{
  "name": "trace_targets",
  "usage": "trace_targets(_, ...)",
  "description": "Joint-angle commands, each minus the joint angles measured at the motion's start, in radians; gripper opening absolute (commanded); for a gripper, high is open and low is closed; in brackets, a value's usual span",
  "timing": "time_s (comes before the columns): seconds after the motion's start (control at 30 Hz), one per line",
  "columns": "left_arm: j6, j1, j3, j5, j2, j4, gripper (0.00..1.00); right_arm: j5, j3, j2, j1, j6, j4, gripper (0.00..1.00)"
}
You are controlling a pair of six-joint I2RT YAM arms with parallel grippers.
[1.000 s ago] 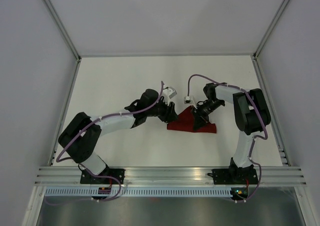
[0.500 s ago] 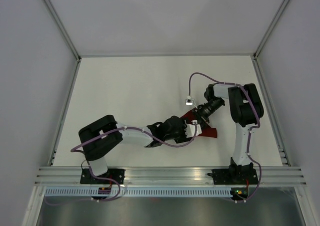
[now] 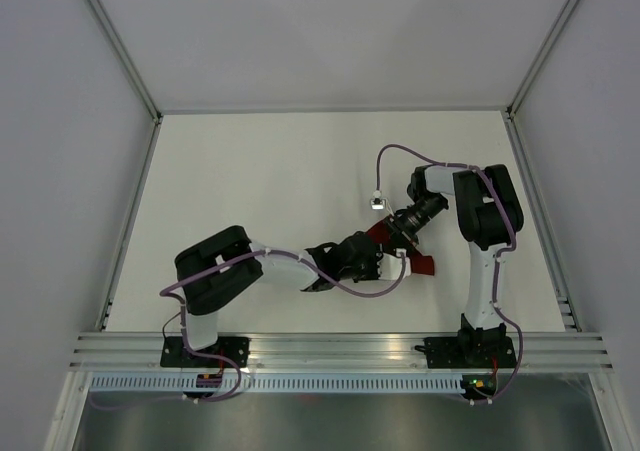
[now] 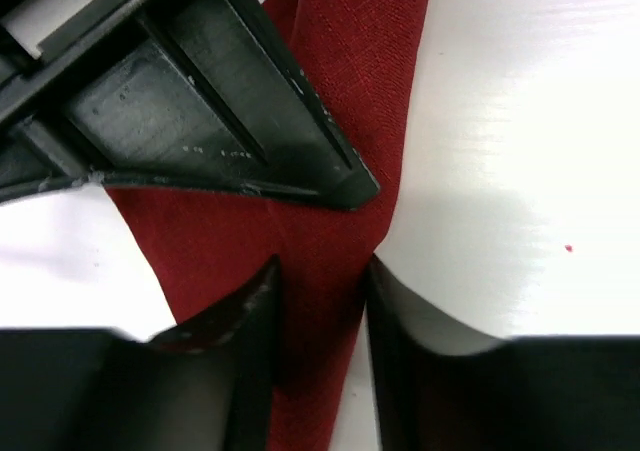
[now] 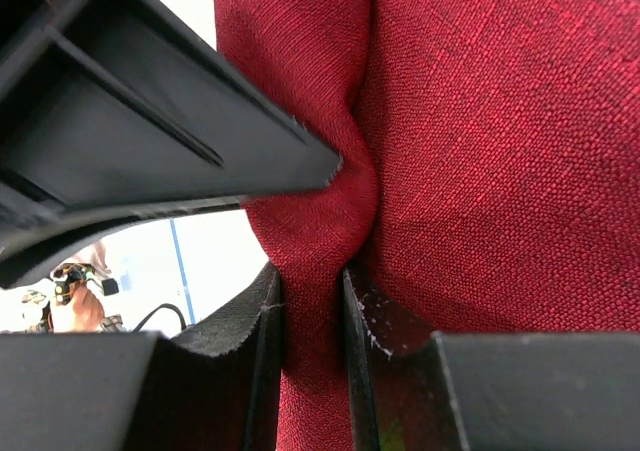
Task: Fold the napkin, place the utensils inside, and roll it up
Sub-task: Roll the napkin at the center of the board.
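Napkin is pinched by right claw; left claw is set astride it, grip cannot be told. Fold may be dragged open by opposing pulls.

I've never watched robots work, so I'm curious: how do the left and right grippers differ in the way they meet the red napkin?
The right gripper pinches the napkin tight, bunching a fold between its jaws, while the left gripper only straddles a flat strip. The left gripper's jaws stand wider than the right gripper's, with a sliver of table showing beside the cloth. Both are black two-finger claws meeting at the same cloth.
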Motion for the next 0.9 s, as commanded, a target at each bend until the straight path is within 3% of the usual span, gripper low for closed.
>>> trace_targets(0.0, -0.032, 0.0, 0.093, 0.122, 0.041, -0.131, 0.38, 0.138, -0.001, 0.044, 0.006, -0.04, 0.134, 0.21)
trace_targets(0.1, -0.11, 0.016, 0.149, 0.182, 0.081, -0.23, 0.19, 0.14, -0.003, 0.034, 0.006, -0.025, 0.15, 0.22)
trace_targets(0.17, -0.133, 0.025, 0.169, 0.206, 0.099, -0.267, 0.12, 0.143, -0.003, 0.022, 0.006, -0.017, 0.157, 0.23)
trace_targets(0.27, -0.176, 0.051, 0.202, 0.281, 0.13, -0.332, 0.02, 0.144, -0.02, -0.024, 0.006, 0.001, 0.195, 0.37)
trace_targets(0.5, -0.287, 0.163, 0.252, 0.525, 0.181, -0.418, 0.02, 0.125, -0.057, -0.188, -0.008, 0.069, 0.263, 0.64)
trace_targets(0.73, -0.331, 0.221, 0.353, 0.666, 0.27, -0.553, 0.02, 0.121, -0.05, -0.324, -0.063, 0.19, 0.318, 0.68)
trace_targets(0.87, -0.394, 0.279, 0.384, 0.778, 0.296, -0.577, 0.02, 0.138, -0.127, -0.456, -0.112, 0.247, 0.448, 0.68)
